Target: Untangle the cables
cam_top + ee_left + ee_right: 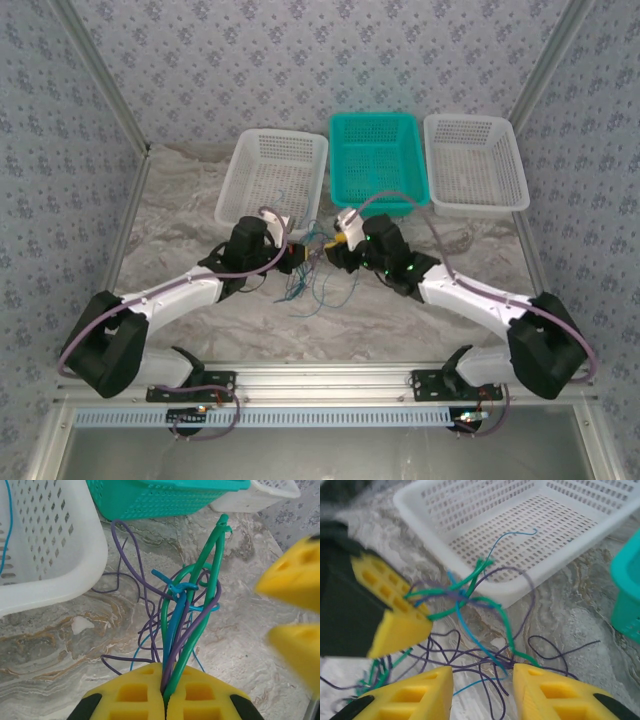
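Cables [187,610]: a bundle of teal-green, blue and purple-dark strands, crossed and knotted about halfway up. It sits over the bench [200,300] between the two claws, just in front of the baskets. Loose ends curl across the bench surface towards the arm bases. One thin blue end arcs up over the rim of the near white basket [520,525].

Left claw [165,692]: jaws closed, yellow pads pressed together with no gap. Several strands (green, blue, purple) are pinched between them and stand up out of the grip. The green loop reaches highest and is bent over at the top.

Right claw [482,680]: jaws partly apart, a clear gap between the yellow pads. Purple and blue strands lie loosely across that gap on the bench, and none is clamped. One green strand runs down to the inner tip of the right-hand pad; I cannot tell whether it touches. This claw faces the left one, close by, with the knot between them.

Surroundings: the teal basket [375,160] stands in the middle of the row, touching the near white basket on its left. A second white basket [475,160] stands just to its right. The tangle lies outside all three, apart from that blue end.
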